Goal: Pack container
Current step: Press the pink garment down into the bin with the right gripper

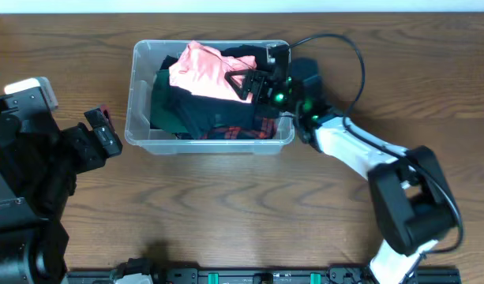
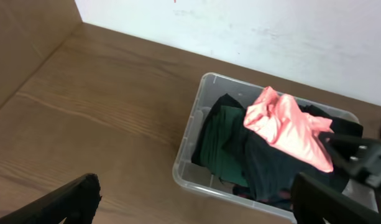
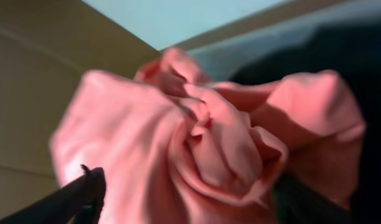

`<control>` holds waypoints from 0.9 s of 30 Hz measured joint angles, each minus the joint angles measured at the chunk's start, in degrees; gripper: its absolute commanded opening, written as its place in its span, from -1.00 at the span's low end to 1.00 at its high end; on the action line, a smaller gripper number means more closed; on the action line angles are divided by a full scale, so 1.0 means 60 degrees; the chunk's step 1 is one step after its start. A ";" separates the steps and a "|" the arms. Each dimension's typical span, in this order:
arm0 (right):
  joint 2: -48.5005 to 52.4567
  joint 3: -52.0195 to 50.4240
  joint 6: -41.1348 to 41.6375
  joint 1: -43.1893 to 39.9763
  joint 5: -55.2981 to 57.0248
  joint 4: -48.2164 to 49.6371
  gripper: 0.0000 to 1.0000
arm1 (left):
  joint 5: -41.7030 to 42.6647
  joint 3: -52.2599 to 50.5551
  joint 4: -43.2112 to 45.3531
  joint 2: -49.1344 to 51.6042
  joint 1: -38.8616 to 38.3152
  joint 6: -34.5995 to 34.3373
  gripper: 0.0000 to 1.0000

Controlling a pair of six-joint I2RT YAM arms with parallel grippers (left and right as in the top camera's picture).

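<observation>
Right end effector (image 1: 245, 81) gapes wide astride the pink garment (image 1: 198, 69) in the container (image 1: 210, 147), near the counter's (image 1: 226, 213) far edge. It should press the cloth below the rim.

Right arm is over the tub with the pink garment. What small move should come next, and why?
Likely ease the right gripper down a little to press the pink garment into the container. The garment lies bunched atop the dark clothes, apparently higher than the rim, and the gripper straddles one end of it. Whether it clamps the cloth is unclear.
</observation>
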 measured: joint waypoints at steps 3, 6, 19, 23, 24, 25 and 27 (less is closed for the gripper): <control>-0.0812 -0.0004 -0.0321 -0.0153 -0.0153 -0.0055 0.21 | 0.0000 0.0000 -0.0004 0.0000 0.0004 0.0000 0.96; -0.1738 0.0004 -0.0430 -0.0193 -0.0240 0.0062 -0.26 | 0.0000 0.0000 -0.0004 0.0000 0.0000 0.0000 0.96; 0.0025 0.0576 -0.1621 0.1865 0.0885 0.0149 -0.91 | 0.0000 0.0000 -0.0007 0.0004 0.0004 0.0000 0.96; 0.1643 0.1596 -0.2138 0.2080 0.0933 -0.1803 -0.98 | 0.0004 0.0000 -0.0011 0.0000 0.0004 0.0000 0.96; 0.1909 0.1989 -0.2244 0.2084 0.0838 -0.2284 -0.97 | 0.0004 0.0000 0.0000 0.0000 0.0000 0.0004 0.96; 0.2033 0.2390 -0.2313 0.2080 0.0776 -0.2779 -0.98 | 0.0000 0.0000 -0.0004 0.0000 0.0004 0.0000 0.96; 0.2142 0.3082 -0.2452 0.2055 0.0754 -0.3756 -0.97 | 0.0004 0.0000 -0.0004 0.0000 0.0000 0.0000 0.96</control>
